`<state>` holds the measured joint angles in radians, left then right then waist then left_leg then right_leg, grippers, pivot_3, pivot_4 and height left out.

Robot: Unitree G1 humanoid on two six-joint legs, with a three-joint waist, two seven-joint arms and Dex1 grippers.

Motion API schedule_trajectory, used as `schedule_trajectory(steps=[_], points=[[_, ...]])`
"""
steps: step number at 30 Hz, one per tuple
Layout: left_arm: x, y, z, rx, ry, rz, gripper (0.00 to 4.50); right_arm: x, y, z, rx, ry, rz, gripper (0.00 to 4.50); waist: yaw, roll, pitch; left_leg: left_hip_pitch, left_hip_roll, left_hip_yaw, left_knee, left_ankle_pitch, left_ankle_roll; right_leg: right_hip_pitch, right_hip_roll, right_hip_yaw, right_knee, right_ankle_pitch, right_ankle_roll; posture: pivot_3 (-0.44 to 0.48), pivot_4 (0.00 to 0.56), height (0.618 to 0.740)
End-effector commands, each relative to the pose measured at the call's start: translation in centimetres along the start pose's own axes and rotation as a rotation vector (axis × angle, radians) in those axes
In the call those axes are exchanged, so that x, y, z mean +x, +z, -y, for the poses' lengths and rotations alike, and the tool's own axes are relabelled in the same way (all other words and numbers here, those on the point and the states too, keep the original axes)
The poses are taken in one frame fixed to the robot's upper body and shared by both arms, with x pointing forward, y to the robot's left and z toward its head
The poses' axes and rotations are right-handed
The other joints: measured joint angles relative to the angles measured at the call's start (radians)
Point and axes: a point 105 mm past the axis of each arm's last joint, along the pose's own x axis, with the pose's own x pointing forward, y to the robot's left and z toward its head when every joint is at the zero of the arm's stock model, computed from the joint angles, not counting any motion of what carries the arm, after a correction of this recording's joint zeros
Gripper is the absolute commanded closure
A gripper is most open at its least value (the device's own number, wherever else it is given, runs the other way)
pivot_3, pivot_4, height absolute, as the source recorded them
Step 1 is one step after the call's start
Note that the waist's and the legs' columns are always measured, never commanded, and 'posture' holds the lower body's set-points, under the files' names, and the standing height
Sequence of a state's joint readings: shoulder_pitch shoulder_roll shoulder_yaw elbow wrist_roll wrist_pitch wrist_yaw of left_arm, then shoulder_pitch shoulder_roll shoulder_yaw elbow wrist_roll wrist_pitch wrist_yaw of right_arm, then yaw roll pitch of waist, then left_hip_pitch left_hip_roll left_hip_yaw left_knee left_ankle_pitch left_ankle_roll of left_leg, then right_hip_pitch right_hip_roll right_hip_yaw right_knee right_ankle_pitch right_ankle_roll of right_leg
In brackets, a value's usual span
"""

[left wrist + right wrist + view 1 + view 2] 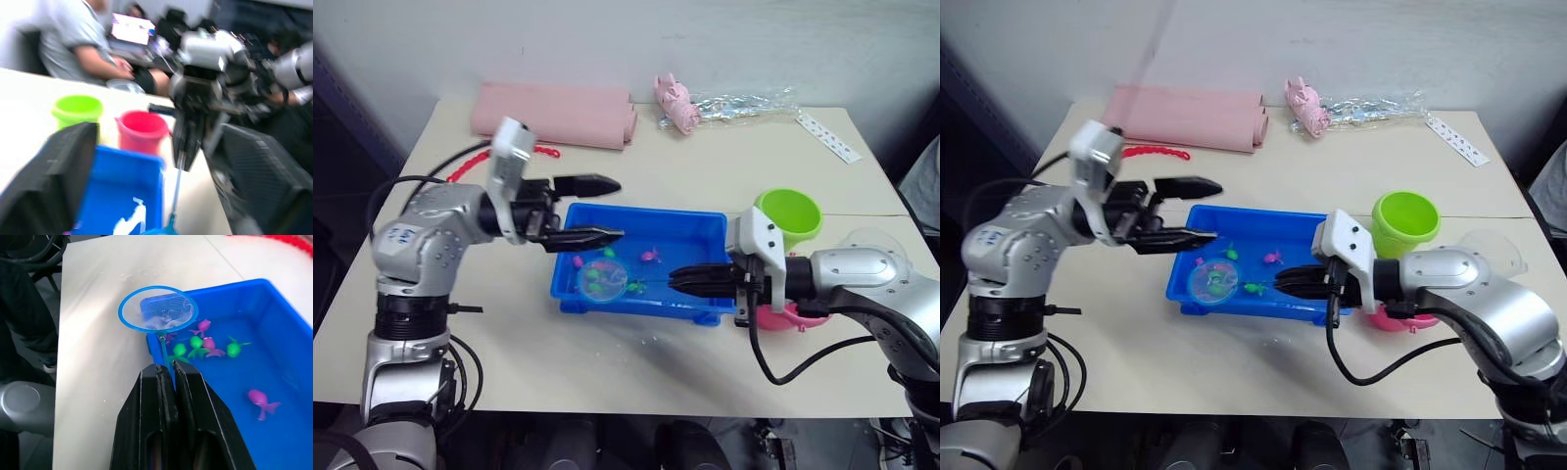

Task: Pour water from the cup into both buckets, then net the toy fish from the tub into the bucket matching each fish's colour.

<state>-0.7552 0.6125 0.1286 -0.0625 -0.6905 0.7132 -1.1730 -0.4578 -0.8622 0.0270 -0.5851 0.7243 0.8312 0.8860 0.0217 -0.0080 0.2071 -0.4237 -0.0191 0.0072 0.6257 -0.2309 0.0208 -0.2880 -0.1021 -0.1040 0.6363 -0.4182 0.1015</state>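
The blue tub (690,227) sits mid-table with water and several tiny green and pink fish (195,341) in it. My right gripper (677,279) is shut on the net's thin handle (164,348). The net's blue hoop (603,280) hovers over the tub's near-left corner, above a cluster of fish. One pink fish (649,257) lies apart, mid-tub. My left gripper (607,209) is open and empty above the tub's left end. The green bucket (790,215) stands right of the tub. The pink bucket (781,317) is partly hidden behind my right arm. The clear cup (1494,245) shows behind that arm.
A folded pink cloth (558,113), a pale pink toy (674,98), a crinkled wrapper (744,103) and a white strip (829,137) lie along the far edge. A red beaded string (460,166) lies far left. A person (73,39) sits beyond the table's right side.
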Motion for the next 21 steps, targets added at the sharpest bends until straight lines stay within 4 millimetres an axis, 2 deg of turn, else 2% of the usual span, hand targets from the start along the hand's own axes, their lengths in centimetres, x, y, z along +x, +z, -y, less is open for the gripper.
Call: schedule_trajectory(steps=[1, 5, 10, 15, 21], points=[[-5.5, 0.2, -1.7, 0.197, 0.209, -0.037, 0.03, -2.4, 0.3, 1.5, -0.073, -0.102, 0.015, 4.50, -0.001, 0.000, 0.000, 0.000, 0.000, 0.000, 0.000, 0.000, 0.000, 0.000, 0.000, 0.000, 0.000, 0.000, 0.000, 0.000, 0.150, 0.740], [-9.8, -3.0, -1.5, 0.171, 0.295, -0.133, 0.03, -4.6, -1.5, 4.2, -0.096, -0.254, -0.055, 4.50, -0.004, 0.000, 0.000, 0.002, 0.000, 0.002, -0.001, 0.000, 0.000, 0.000, 0.000, 0.000, 0.001, 0.000, 0.000, 0.000, 0.150, 0.740], [-12.4, -6.1, -1.0, 0.129, 0.385, -0.183, 0.03, -5.3, -2.7, 6.0, -0.148, -0.349, -0.127, 4.50, -0.001, 0.000, 0.000, 0.001, 0.000, 0.002, 0.000, 0.000, 0.000, 0.000, -0.001, 0.001, 0.001, 0.000, 0.000, 0.000, 0.150, 0.740], [-12.7, -8.1, -0.1, 0.112, 0.380, -0.222, 0.03, -5.1, -4.2, 7.0, -0.186, -0.418, -0.187, 4.50, 0.000, 0.000, 0.000, 0.001, 0.000, 0.002, 0.000, 0.000, 0.000, -0.001, -0.003, 0.000, 0.002, 0.000, 0.000, 0.000, 0.150, 0.740], [-12.1, -8.2, 0.3, 0.147, 0.347, -0.231, 0.03, -5.2, -5.4, 8.1, -0.275, -0.504, -0.270, 4.50, -0.001, 0.000, 0.000, 0.001, 0.000, 0.002, 0.000, 0.000, 0.000, -0.002, -0.003, 0.000, 0.004, 0.000, 0.000, 0.000, 0.150, 0.740]])
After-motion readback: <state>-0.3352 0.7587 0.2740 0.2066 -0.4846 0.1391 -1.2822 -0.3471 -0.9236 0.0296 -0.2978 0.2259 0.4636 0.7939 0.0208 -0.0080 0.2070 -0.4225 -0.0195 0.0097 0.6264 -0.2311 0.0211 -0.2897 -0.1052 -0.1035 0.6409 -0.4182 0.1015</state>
